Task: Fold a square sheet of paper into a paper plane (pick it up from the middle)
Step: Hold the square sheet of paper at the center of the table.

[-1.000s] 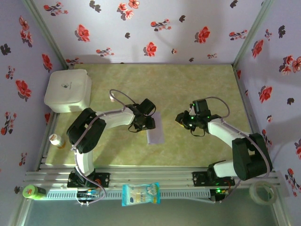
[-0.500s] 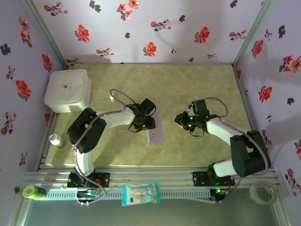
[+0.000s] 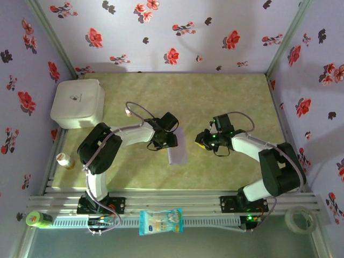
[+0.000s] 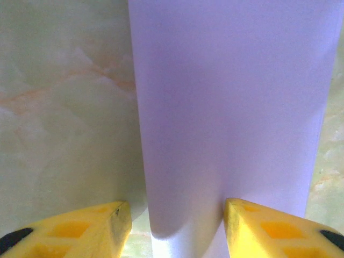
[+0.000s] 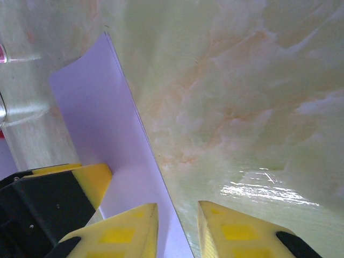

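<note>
The pale-lilac sheet of paper [image 3: 179, 148] lies on the marble-look table as a narrow folded strip between the two arms. My left gripper [image 3: 171, 141] is at its left edge, open. In the left wrist view the paper [image 4: 226, 107] rises between the yellow fingers [image 4: 91, 226], touching the right one. My right gripper [image 3: 200, 141] is just to the right of the strip. In the right wrist view its jaws [image 5: 177, 226] stand slightly open astride the edge of the paper [image 5: 94, 118], with the left gripper's yellow finger [image 5: 88, 180] close by.
A white rounded box [image 3: 78, 103] sits at the back left. A small bottle [image 3: 65, 160] stands at the table's left edge. A blue-and-white packet [image 3: 161, 221], a green item [image 3: 36, 218] and a tape roll [image 3: 300, 219] lie along the front rail.
My right gripper has moved left, closing in on the paper's right edge. The left gripper and the paper have stayed where they were.
</note>
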Controlling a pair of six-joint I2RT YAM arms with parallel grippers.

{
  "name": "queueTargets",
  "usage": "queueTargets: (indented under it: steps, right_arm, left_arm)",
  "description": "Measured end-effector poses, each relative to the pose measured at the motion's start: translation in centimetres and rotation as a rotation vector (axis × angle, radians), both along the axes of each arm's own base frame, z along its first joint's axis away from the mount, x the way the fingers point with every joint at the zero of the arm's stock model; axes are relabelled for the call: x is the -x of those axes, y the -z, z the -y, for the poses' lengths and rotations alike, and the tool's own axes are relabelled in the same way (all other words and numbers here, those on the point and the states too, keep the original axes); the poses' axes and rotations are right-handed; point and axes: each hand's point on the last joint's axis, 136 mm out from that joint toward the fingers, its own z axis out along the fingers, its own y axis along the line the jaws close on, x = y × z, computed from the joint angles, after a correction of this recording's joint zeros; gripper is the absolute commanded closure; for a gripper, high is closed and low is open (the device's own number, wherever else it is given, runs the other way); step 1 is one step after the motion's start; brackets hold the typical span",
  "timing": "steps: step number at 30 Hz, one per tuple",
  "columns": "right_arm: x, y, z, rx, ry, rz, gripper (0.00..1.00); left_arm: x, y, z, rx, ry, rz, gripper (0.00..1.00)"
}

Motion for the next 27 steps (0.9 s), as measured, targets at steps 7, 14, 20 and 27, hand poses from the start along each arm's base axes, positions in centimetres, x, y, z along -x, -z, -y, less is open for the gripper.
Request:
queueTargets:
  steps: [7, 14, 20, 27]
  right_arm:
    - [-0.2, -0.3, -0.4, -0.006, -0.009, 0.008, 0.75]
    - [-0.2, -0.5, -1.8, -0.009, -0.066, 0.020, 0.76]
    - [0.1, 0.1, -2.0, -0.004, -0.078, 0.000, 0.76]
    - [0.2, 0.0, -3.1, -0.009, -0.121, 0.006, 0.93]
  left_arm:
    - [0.0, 0.0, 0.0, -0.001, 0.004, 0.000, 0.49]
    - [0.0, 0.1, 0.0, -0.011, 0.025, -0.002, 0.48]
    - [0.1, 0.1, 0.0, -0.012, 0.030, -0.004, 0.49]
    - [0.1, 0.1, 0.1, -0.013, 0.030, -0.005, 0.49]
